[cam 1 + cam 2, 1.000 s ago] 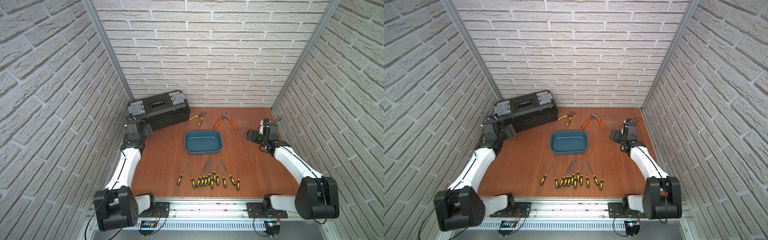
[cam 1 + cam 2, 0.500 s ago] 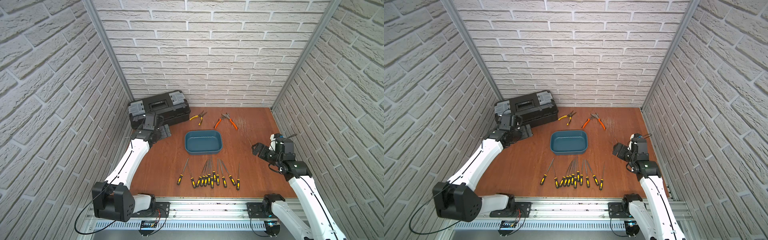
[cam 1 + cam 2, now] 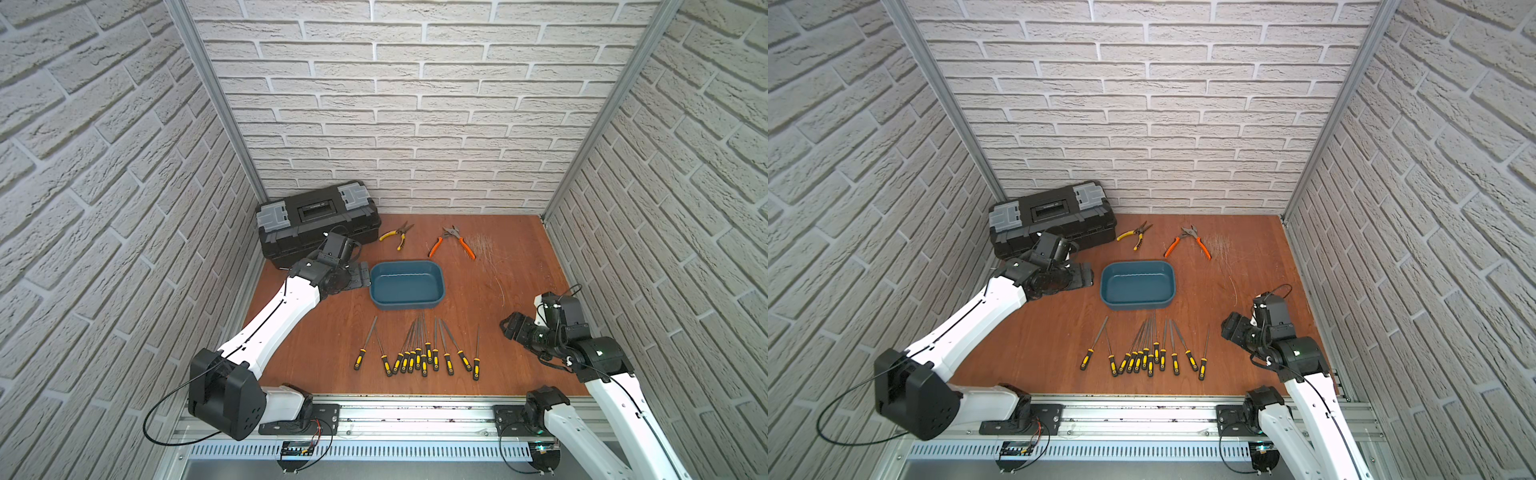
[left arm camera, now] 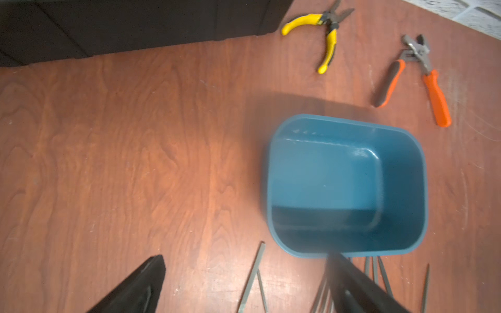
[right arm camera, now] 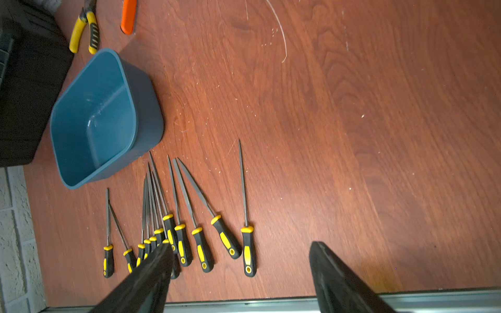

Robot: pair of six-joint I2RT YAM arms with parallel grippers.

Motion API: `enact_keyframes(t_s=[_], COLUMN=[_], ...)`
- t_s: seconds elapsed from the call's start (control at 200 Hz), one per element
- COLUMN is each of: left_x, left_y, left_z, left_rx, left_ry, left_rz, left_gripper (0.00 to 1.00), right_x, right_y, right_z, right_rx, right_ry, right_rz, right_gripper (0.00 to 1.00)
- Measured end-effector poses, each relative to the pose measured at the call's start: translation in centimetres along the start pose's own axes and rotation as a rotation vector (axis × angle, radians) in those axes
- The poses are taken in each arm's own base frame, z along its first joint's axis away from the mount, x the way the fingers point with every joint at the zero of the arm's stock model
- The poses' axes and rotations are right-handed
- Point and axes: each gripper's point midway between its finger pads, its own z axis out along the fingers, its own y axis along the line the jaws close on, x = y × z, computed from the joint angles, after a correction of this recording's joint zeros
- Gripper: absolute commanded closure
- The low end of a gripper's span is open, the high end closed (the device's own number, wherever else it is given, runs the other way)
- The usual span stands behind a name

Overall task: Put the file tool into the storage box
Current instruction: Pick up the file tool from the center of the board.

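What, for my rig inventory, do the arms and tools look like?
The left arm and right arm have white links, black joint housings and thin black cables looping outside. The left tool and right tool end in plain black tapered fingers. No markings are legible.

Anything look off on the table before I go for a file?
Nothing damaged or spilled. The files are bunched mid-row, several shafts crossing, so singling one out may be fiddly. The storage box sits upright and empty. Pale scratches show by the orange-handled pliers.
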Motion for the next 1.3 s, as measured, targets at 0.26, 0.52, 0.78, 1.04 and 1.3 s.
enact_keyframes(t_s=[0.26,0.52,0.78,1.04,1.3], left_x=[0.3,0.2,0.4,0.3,0.1], left_y=[-0.4,-0.2,-0.2,-0.7,-1.4], left_z=[-0.4,-1.8,-1.8,-1.8,-1.4], left_rx=[0.005,0.022,0.024,0.044,0.062], left_ry=[0.002,-0.031,-0.028,-0.021,-0.005], left_rz=[-0.001,-0.005,-0.003,0.004,0.011], left_gripper=[0.02,0.02,0.02,0.02,0.02], right_x=[2.6,5.3,7.3,8.6,9.9], right_y=[2.5,3.6,2.0,1.1,0.4], right_z=[1.6,2.7,4.8,7.1,8.9], right_rx=[0.037,0.096,0.208,0.273,0.309], right_ry=[0.099,0.138,0.187,0.238,0.284], right_rz=[-0.104,-0.182,-0.209,-0.209,-0.206], right_gripper=[0.26,0.32,0.42,0.48,0.52])
